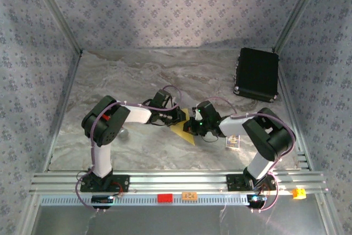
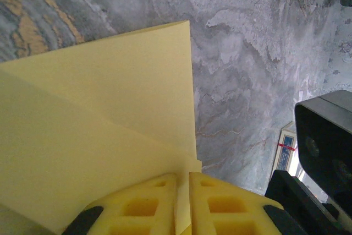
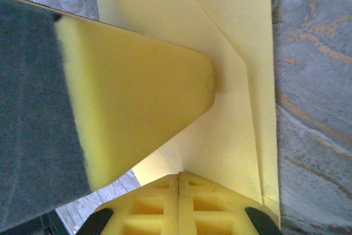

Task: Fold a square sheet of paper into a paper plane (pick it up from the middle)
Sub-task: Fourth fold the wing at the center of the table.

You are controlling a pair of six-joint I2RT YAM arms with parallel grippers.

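at the middle of the worktop (image 1: 137, 75) the two arms meet nose to nose over the square sheet of paper (image 2: 110, 125), which sits between them, already creased into overlapping layers. the left fingers (image 2: 148, 207) are clenched on the sheet's edge, a thin strip of yellow showing in the seam between them. the right fingers (image 3: 148, 207) are pressed fully together, and the paper runs straight into their tips, but they only press on top of it, pinching nothing.

my worry is the closeness of the two grippers. with one pinching thin paper and the other pressing on it so near, any pull in opposite directions could tear it or drag a layer out of line, and a skewed crease would spoil the nose of the plane. a slip on either side would let the folded flap spring open.

from above, the wrists cover most of the sheet, so its outline is hard to read. whether it lies flat or is lifted, i cannot tell. a small printed card (image 1: 234, 142) lies near the right arm.
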